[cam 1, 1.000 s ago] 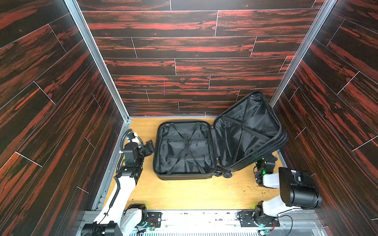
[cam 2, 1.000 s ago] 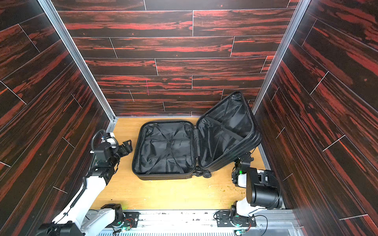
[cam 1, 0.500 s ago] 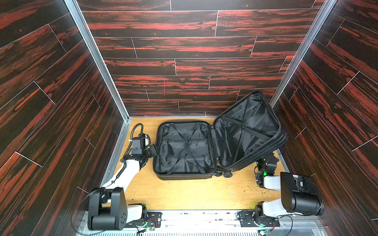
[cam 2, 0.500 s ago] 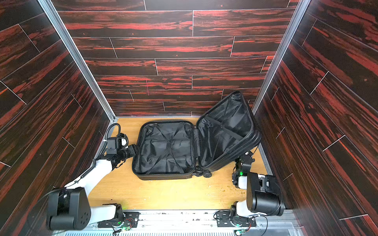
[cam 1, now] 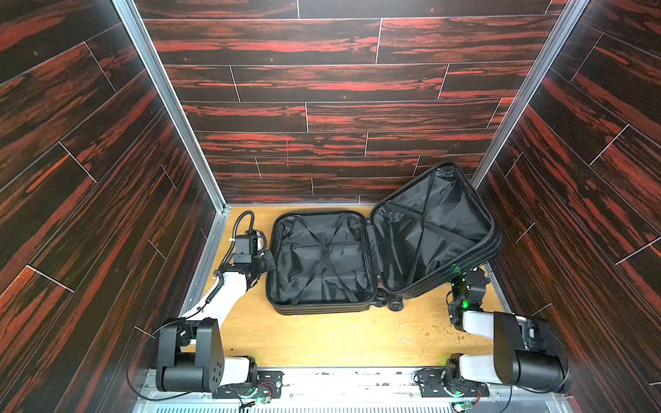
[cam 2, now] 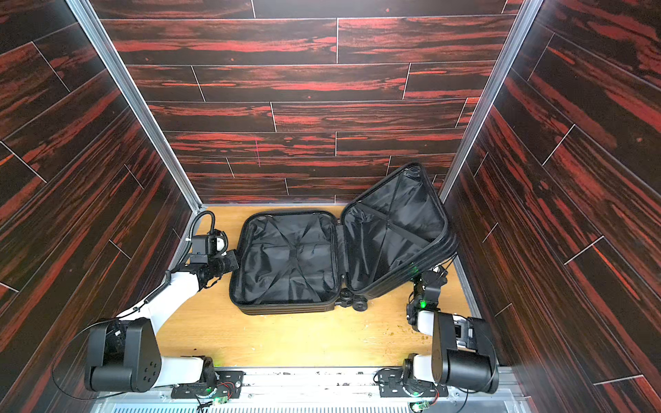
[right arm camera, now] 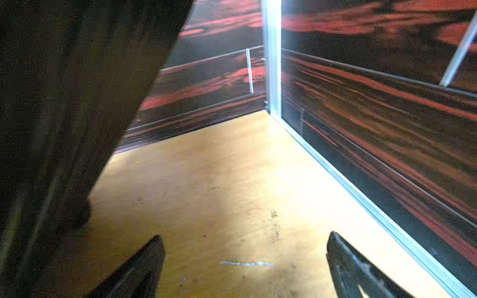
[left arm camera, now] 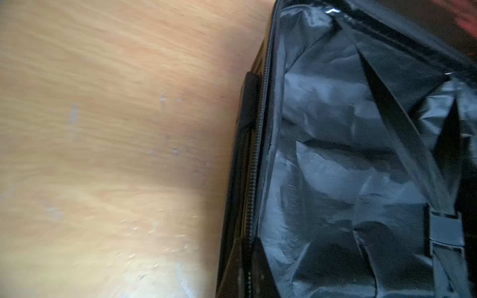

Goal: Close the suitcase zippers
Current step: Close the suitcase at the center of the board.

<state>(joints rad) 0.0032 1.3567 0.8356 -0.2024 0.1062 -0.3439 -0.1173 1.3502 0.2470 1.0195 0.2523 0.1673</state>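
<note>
Suitcase lies open toward the far edge of the worktop in both top views. One shell is flat with its crossed straps showing, and the other is tilted up toward the far right corner. My left gripper sits at the flat shell's left rim with its jaws pressed together. The rim is most likely pinched between them. My right gripper is low near the right edge, just under the tilted shell's outer side.

From my left wrist, somewhat blurred, the zipper track runs unjoined along the flat shell's rim. A black handle sits just outside it and crumpled black lining inside.

From my right wrist, my fingers are spread wide over bare worktop and grip nothing. The dark ribbed shell rises close beside one of them.
</note>
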